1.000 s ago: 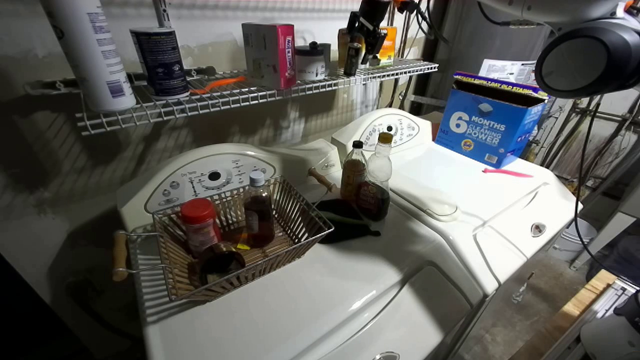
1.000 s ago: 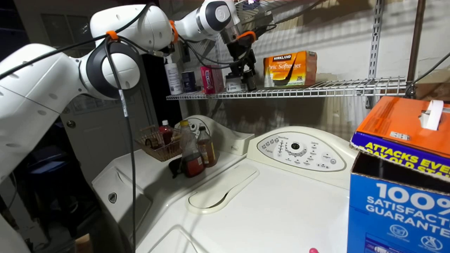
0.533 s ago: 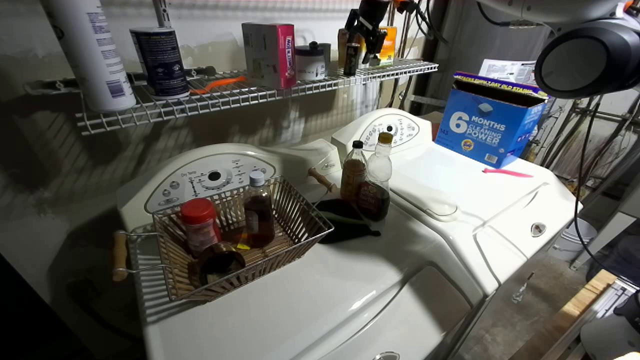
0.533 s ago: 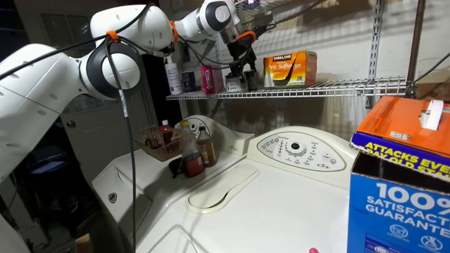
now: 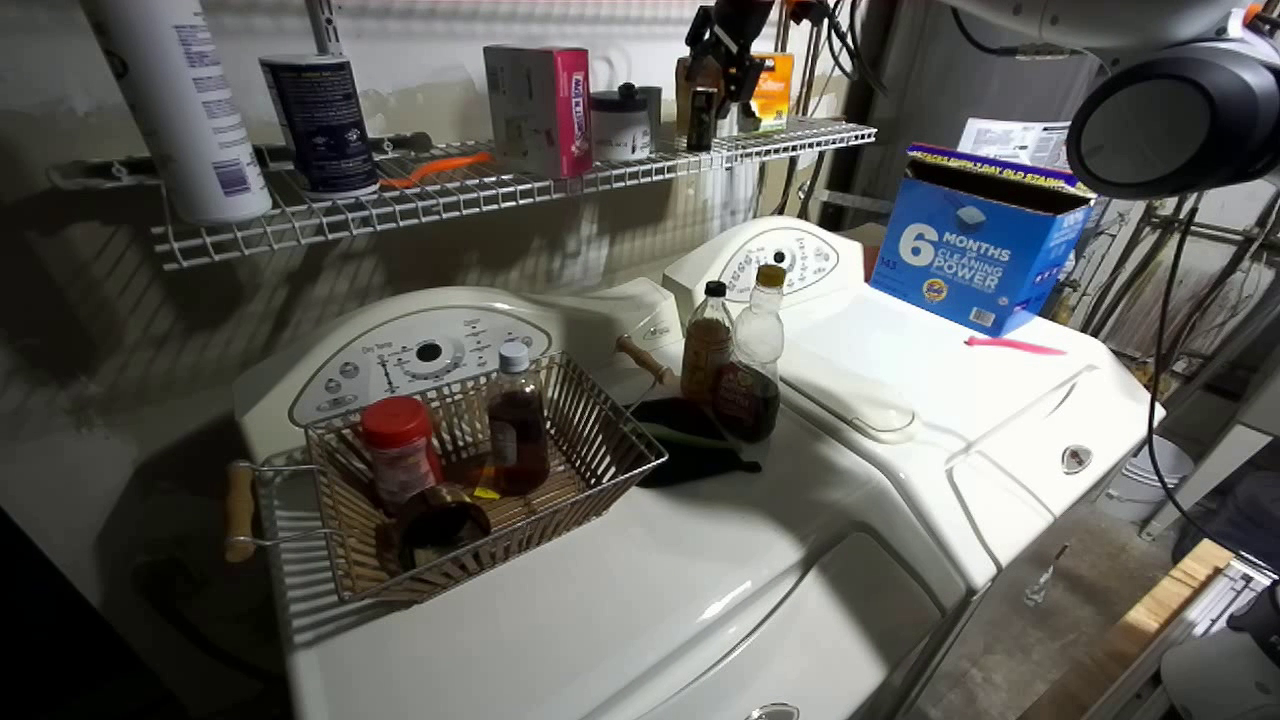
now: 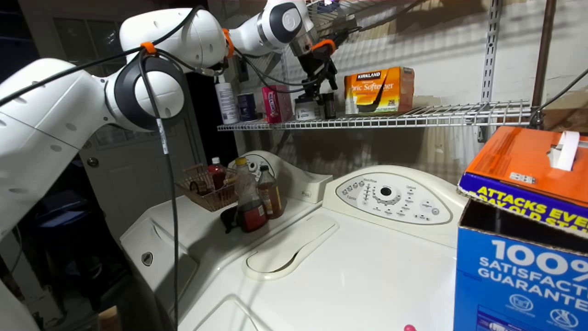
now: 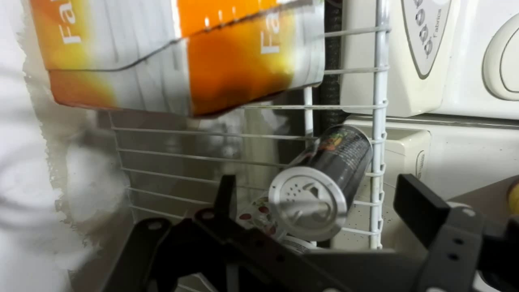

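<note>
**Claw spread wide, can standing in the gap**

Right up close, here's the claw (image 7: pixel 324 201), its fingers (image 7: pixel 419 207) well apart and pinching nothing, with clear air either side. And in that gap is the dark can (image 7: pixel 330 170), upright on the wire shelf (image 7: pixel 380 89), close to the front edge! Whether the tips are level with its top or just above, I can't tell.

Delicate spot, this. My call: fingers wide, motion straight along the can's length, no twist, no sideways swing, because something this slim on bare wires would probably topple at a nudge.

A little further out, there's the white jar (image 6: pixel 305 111) to one side and the orange fabric softener box (image 6: pixel 379 89) to the other, both near enough to punish a wide drift.

Back along the limb now: in an exterior view the white arm (image 6: pixel 197 37) is stretched high, above the level of the washer (image 6: pixel 367 262), elbow bent, wrist folded over, claw aimed down at the shelf with a slight tilt.
</note>
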